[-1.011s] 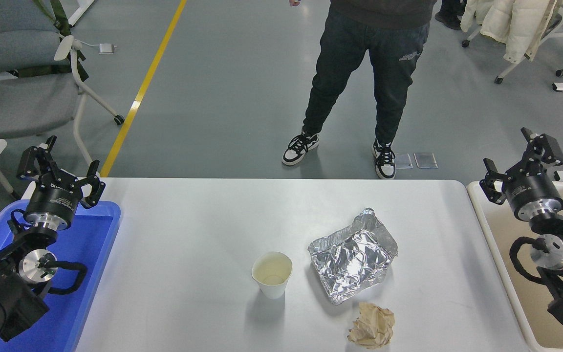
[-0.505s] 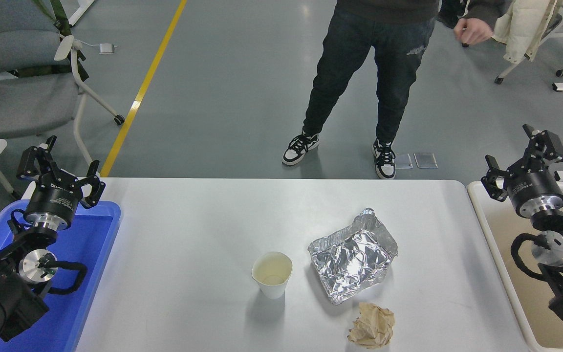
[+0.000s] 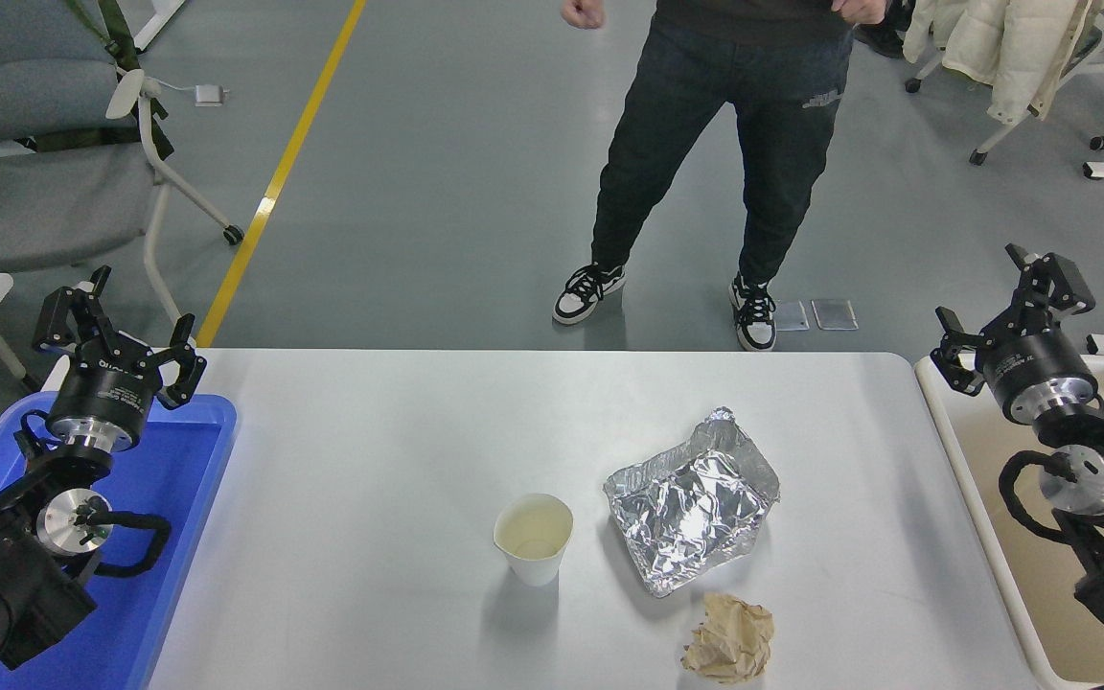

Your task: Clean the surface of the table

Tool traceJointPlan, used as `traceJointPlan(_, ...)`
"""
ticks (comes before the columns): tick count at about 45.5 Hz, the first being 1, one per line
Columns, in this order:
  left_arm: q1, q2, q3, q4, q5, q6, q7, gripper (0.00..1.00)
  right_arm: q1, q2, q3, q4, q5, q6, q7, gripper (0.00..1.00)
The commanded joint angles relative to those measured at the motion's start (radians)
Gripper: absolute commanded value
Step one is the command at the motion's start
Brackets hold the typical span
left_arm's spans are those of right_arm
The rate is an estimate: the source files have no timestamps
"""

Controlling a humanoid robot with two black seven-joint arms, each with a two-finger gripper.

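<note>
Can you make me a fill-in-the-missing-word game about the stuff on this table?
1. The white paper cup stands to the left of the crumpled silver ____ container.
2. The scrunched brown paper ball lies nearer the camera than the container, on the white table surface, and no gripper ____ it.
3. The left gripper hangs over the ____ plastic tray.
4. The right gripper is above the ____ bin.

Missing words: foil; touches; blue; beige

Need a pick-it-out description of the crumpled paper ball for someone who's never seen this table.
Start from the white table surface between the blue tray and the beige bin. Two items sit right of its middle; the crumpled paper ball lies nearest the robot's edge, just below the foil tray. It is tan, wrinkled and lumpy, unlike the shiny foil or the upright white paper cup.
</note>
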Motion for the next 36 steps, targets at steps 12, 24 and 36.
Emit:
traceJointPlan(12, -0.002, 0.0, 0.0, 0.0, 0.0, -0.004, 0.0, 1.0, 0.002, -0.129, -0.005, 0.323, -0.002, -0.015, -0.27, 1.0)
traceJointPlan(24, -0.002, 0.0, 0.0, 0.0, 0.0, -0.004, 0.0, 1.0, 0.058, -0.191, -0.158, 0.527, -0.09, -0.013, -0.342, 1.0)
traceJointPlan(36, 0.0, 0.0, 0.0, 0.0, 0.0, -0.004, 0.0, 1.0, 0.087, -0.25, -0.321, 0.751, -0.216, -0.013, -0.342, 1.0)
